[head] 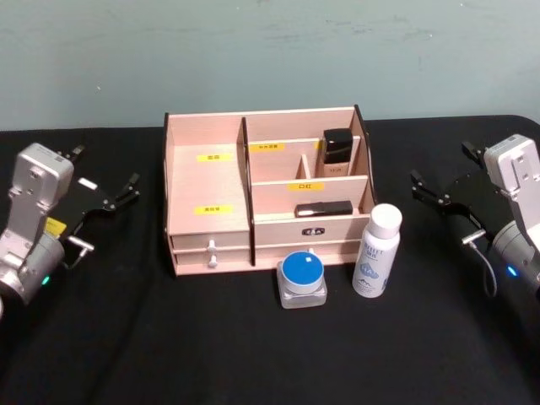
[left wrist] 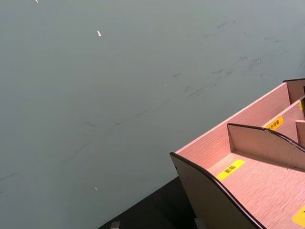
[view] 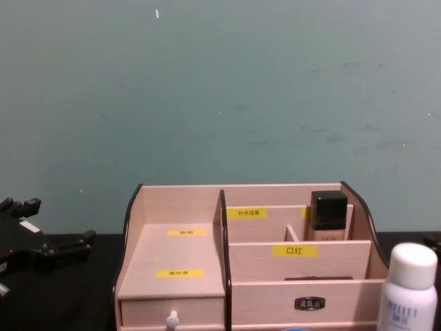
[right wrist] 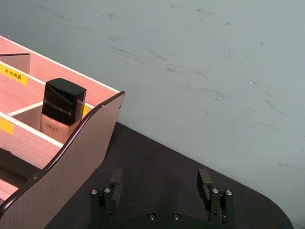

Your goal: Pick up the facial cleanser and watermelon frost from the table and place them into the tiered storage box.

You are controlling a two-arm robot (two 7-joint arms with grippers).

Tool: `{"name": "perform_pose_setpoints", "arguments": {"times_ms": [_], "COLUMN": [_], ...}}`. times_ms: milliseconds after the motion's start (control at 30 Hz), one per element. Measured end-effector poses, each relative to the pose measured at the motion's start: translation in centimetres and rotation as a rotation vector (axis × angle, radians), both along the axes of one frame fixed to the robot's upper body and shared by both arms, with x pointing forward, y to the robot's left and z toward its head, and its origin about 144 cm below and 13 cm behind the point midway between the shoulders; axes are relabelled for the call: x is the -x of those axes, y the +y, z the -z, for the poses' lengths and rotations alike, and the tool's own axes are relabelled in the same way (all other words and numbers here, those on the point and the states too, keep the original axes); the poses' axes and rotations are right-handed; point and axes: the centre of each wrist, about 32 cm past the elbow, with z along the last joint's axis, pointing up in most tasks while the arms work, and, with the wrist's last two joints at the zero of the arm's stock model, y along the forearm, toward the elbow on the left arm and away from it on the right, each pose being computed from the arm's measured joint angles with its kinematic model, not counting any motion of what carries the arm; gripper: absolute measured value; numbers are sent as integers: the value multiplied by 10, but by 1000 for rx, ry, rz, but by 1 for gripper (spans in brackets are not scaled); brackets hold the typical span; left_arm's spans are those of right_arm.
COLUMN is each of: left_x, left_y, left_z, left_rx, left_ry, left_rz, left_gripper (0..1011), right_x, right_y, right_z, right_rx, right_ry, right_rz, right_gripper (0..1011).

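**Starting layout.** The tiered storage box [head: 207, 135] stood at upper centre of the head view on the black table [head: 169, 346]. Its stepped compartments opened toward the robot, presumably so that either arm could lower items in from the front.

Just in front of its drawers [head: 211, 246], right of centre, stood a white bottle [head: 377, 253] printed "RELLET", judged to be the facial cleanser. Just left of it was a blue-lidded jar [head: 302, 278], judged to be the watermelon frost. Both were upright and ungrasped.

The left gripper [head: 105, 173] at the left edge and the right gripper [head: 440, 166] at the right edge flanked the box. Each had its fingers spread wide and held nothing, likely a ready pose.

Already stored were a black-capped bottle [right wrist: 61, 107] marked "VEZE" and a flat black item [head: 324, 207]. One yellow label [view: 294, 251] read "口红", and a second label [right wrist: 13, 75] appeared to read "补水喷雾". Those in the left compartment were illegible.
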Motion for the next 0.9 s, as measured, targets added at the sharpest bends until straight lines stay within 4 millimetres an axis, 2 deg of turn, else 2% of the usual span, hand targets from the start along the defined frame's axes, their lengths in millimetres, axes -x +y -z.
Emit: {"name": "perform_pose_setpoints", "arguments": {"times_ms": [567, 833, 900], "left_x": [0, 0, 0], "left_y": [0, 0, 0], "left_z": [0, 0, 0], "left_rx": [0, 0, 0], "left_ry": [0, 0, 0], "left_rz": [0, 0, 0], "left_gripper": [1010, 1010, 1010], "right_x": [1, 14, 23], "right_y": [0, 1, 1], "right_z": [-2, -24, -38], "right_rx": [-17, -52, -65], "right_ry": [-3, -50, -78], "right_rz": [-2, -43, -69], "right_gripper": [1000, 1000, 1000]}}
